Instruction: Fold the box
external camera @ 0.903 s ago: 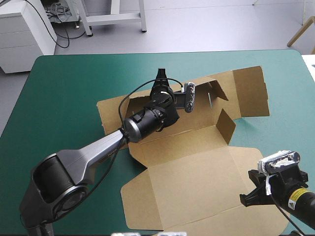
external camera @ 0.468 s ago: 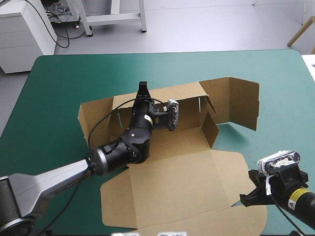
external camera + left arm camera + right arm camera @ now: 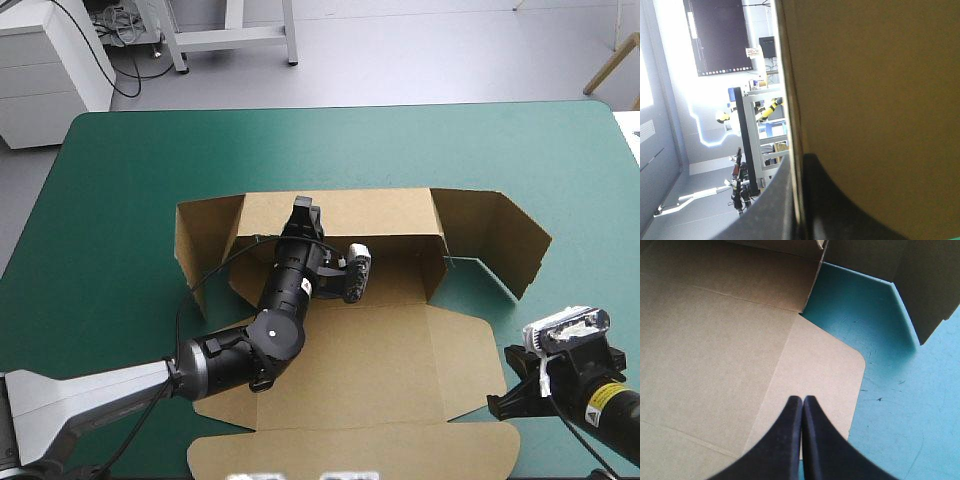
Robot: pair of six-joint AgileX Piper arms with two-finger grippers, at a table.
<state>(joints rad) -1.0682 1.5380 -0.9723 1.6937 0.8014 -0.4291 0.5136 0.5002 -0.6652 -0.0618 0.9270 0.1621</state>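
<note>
pinching the folded-over top panel of the box [image 3: 400, 350] with my left claw [image 3: 303, 208]: its black fingers [image 3: 825, 212] are clamping the panel's near edge, all but together, the brown sheet passing between them. the back wall is standing about upright under this claw. the end flaps [image 3: 500, 235] are angling off to either side of it, the one on its right hanging out over the teal-green cover [image 3: 130, 170]. behind the claw, toward my base, the floor and the lid panel [image 3: 450, 380] are lying flat. my right claw [image 3: 802, 400] is hovering over the lid's rounded corner, fingers pressed together in one arch, gripping nothing, with bare cover just beside it.

i am judging the board as light and stiff, bending readily only along its scored creases, so it is likely going to swing as whole panels rather than sag. being light, it is probably going to slide on the cover if i am pulling with nothing pinning it. i am thinking the best hold is the thin edge near the top panel's middle, where i am gripping now. for the end flaps, it is the free edge away from the crease. squeezing hard is risking a dent.
</note>
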